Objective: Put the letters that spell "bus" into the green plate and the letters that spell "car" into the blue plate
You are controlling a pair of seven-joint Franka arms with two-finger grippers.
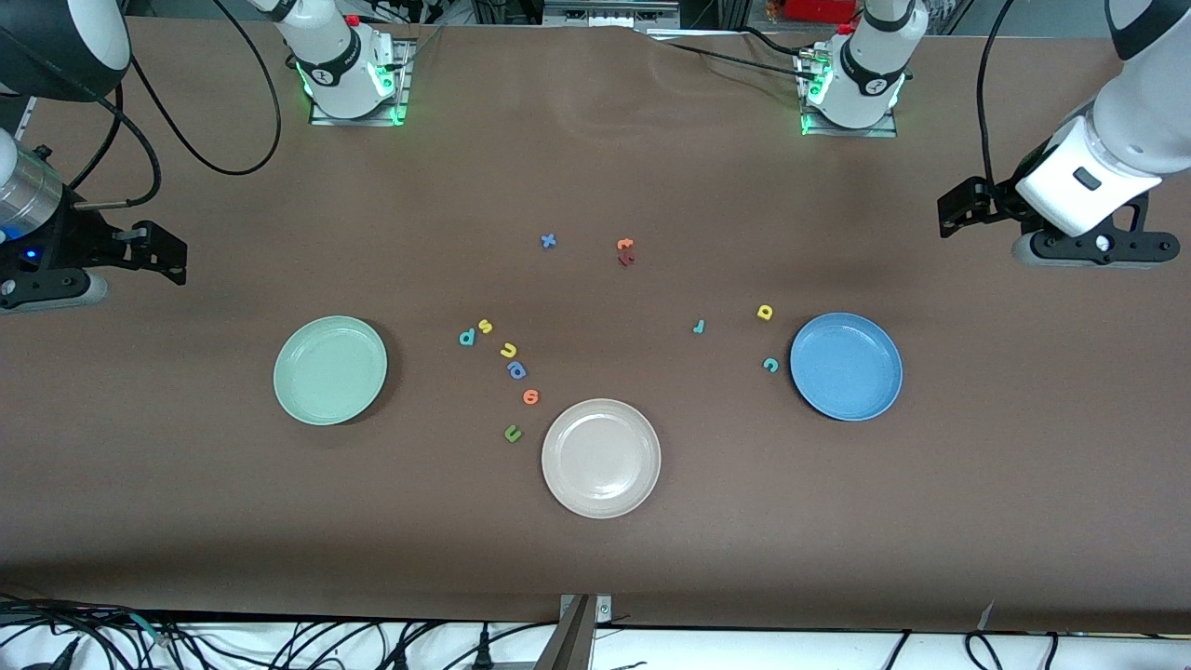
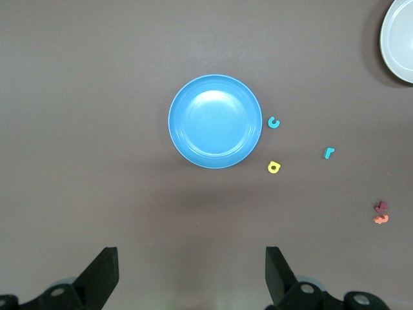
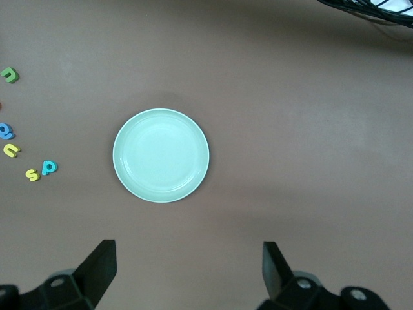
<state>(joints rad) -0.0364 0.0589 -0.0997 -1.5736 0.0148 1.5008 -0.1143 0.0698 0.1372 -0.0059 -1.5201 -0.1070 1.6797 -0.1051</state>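
While both arms wait high at the ends of the tabletop (image 1: 595, 558), the left pincer (image 2: 188, 274) hangs released over bare surface near the blue plate (image 2: 215, 121), and the right pincer (image 3: 186, 271) hangs released the same way near the green plate (image 3: 161, 155). Both plates hold nothing. The left wrist view shows the teal "c" (image 2: 274, 122) just beside the blue plate's rim, the yellow "a" (image 2: 274, 167) near it and the teal "r" (image 2: 329, 153) a little farther toward mid-table. The right wrist view shows the teal "p" (image 3: 49, 167) touching or nearly touching the yellow "s" (image 3: 32, 175), with the yellow "u" (image 3: 11, 150) close by. Only the front view takes in the beige plate (image 1: 601, 458) whole, the orange letter (image 1: 530, 397) near it, and the blue cross-shaped letter (image 1: 548, 241) nearer the bases.
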